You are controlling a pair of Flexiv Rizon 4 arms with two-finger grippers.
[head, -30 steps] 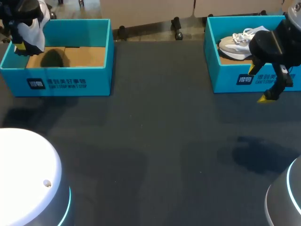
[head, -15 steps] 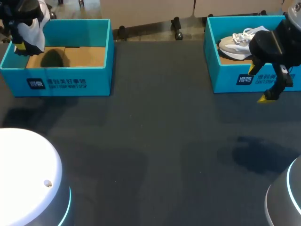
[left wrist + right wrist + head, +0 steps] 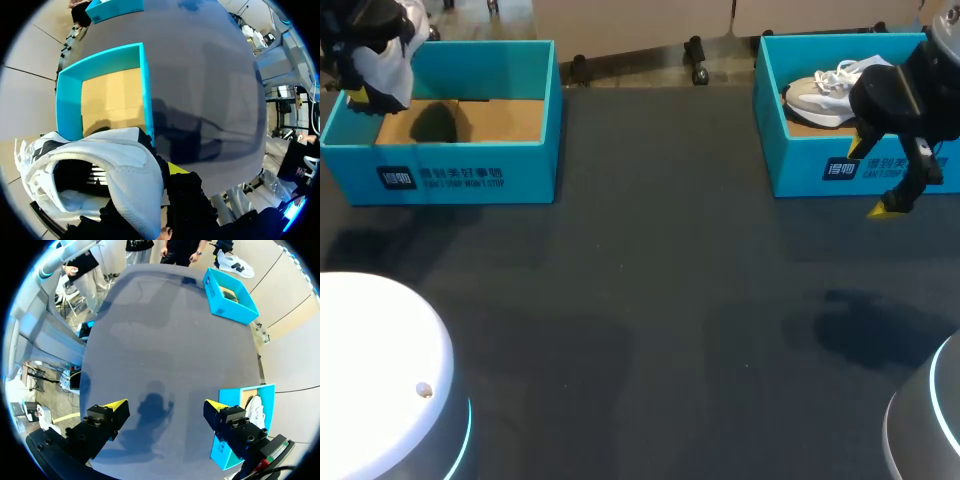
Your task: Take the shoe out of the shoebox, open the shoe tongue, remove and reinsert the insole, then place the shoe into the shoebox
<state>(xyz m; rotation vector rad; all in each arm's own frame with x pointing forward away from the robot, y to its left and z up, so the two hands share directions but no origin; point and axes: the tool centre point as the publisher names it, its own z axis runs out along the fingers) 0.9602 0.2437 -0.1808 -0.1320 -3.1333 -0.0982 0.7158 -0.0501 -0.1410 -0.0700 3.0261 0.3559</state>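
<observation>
The desk (image 3: 660, 300) has a dark, matt top. Two teal boxes stand at its far edge, well apart. The left box (image 3: 460, 178) is at the far left corner and the right box (image 3: 800, 172) at the far right corner.

The left gripper (image 3: 160, 172) holds a white shoe (image 3: 385, 62) in the air over the far left corner of the left box. It pinches the shoe's wall near the heel: one yellow tip shows against the outside, and the other is hidden by the shoe. In the left wrist view the shoe's opening faces the camera, and the box's brown cardboard floor lies ahead of it. The shoe's shadow (image 3: 435, 122) falls on that floor.

A second shoe (image 3: 820, 92), white and beige with white laces, lies on its side in the right box. The right gripper (image 3: 165, 407) hangs over the desk just in front of that box's front wall. Its fingers are spread wide with nothing between them. Below it, dark desk top runs on toward the near edge.

Each box has a dark label (image 3: 398, 179) with white print on its front wall.
</observation>
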